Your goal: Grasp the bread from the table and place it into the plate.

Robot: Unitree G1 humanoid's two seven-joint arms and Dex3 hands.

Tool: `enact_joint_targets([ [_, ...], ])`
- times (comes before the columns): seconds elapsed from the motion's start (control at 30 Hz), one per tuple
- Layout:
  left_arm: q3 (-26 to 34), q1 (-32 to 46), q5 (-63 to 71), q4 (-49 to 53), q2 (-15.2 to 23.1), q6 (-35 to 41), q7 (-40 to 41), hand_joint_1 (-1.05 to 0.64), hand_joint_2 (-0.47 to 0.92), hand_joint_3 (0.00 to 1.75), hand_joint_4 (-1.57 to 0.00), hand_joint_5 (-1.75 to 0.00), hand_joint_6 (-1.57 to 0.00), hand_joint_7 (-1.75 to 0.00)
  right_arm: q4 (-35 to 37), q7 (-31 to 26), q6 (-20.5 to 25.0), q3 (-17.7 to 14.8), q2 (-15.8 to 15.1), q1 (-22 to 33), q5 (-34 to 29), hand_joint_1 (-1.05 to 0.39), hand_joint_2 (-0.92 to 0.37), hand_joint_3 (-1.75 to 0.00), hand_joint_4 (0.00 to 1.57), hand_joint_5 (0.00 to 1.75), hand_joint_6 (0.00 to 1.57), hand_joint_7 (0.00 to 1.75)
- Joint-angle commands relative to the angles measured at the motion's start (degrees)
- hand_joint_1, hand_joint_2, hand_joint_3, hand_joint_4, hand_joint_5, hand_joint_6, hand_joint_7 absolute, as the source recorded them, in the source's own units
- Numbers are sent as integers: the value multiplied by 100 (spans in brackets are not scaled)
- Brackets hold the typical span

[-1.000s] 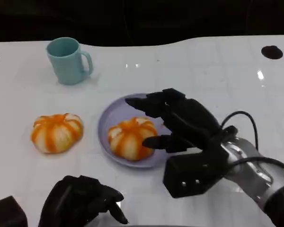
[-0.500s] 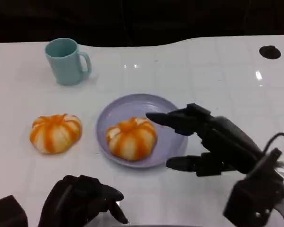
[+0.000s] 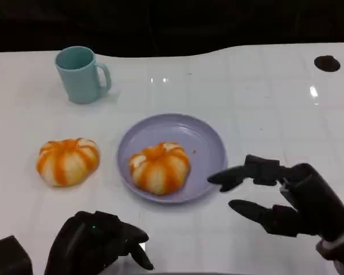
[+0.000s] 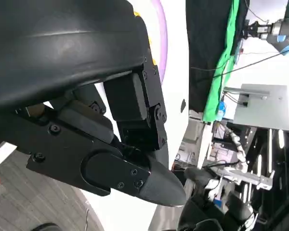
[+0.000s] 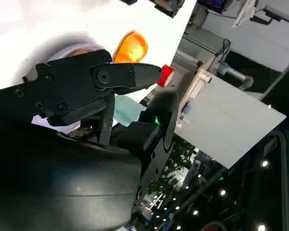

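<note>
So the bread [image 3: 159, 167] is found sitting in the purple plate [image 3: 209, 143], a bit toward its near-left side, with nothing touching it. A second orange-striped bread [image 3: 67, 161] is left on the white table [image 3: 264, 91], well off to the plate's left, and a teal mug [image 3: 80, 73] is parked farther back on that same side.

Compared with a second ago, the right hand [image 3: 286, 197] has been pulled right off the plate. Back then its fingers were spread open at the bread's right side; half a second ago they were already lifted clear and hovering over the plate's right rim. Now the hand is seen near the table's front right, just beside the plate's edge, with fingers [image 3: 235, 176] spread apart and nothing held between them.

The left hand [image 3: 97, 243] hasn't been moved at all: it's parked at the front left of the table, fingers curled in, nothing gripped.

The bread in the plate, the other bread and the mug are all found in the same spots as before. In the right wrist view the orange bread [image 5: 131, 46] can be made out past the hand's fingers.
</note>
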Motion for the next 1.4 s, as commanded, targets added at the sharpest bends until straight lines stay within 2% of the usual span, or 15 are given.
enact_joint_targets([
  [0.03,35,46,20,-37,69,-71,66,-94,87,0,-126,-89,-157,-1,-312,317,211,-221,-26,439,523,-28,-58,-100,69,158,66,129],
  [0.1,40,47,17,-43,75,-60,73,-94,87,0,-126,-89,-157,-2,-393,396,291,-296,-7,596,592,-28,-54,-107,69,163,66,137],
  [0.23,49,40,8,-23,84,-76,56,-94,87,0,-126,-89,-157,-2,-771,454,928,-394,68,971,915,-29,-53,-108,68,172,63,146],
  [0.33,58,48,-1,-43,99,-40,64,-94,87,0,-127,-88,-157,-2,-1106,443,1474,-461,176,1267,1199,-29,-61,-96,66,174,61,144],
  [0.4,70,43,-60,-37,97,7,32,-93,86,0,-127,-88,-157,-2,-1162,416,1596,-525,249,1363,1154,-29,-65,-91,65,175,60,145],
  [0.6,87,24,-37,53,141,-105,-28,-94,88,1,-127,-87,-157,-2,-1074,431,1635,-649,452,1446,995,-31,-69,-84,64,175,59,141],
  [0.97,161,-103,-60,296,183,-155,-104,-94,87,0,-127,-88,-157,-1,-624,489,1650,-820,651,1259,833,-31,-72,-73,65,175,63,134],
  [1.4,323,-371,-210,717,166,-263,-308,-92,85,0,-126,-87,-156,-1,-386,642,1444,-854,815,1078,728,-30,-73,-70,67,175,66,134],
])
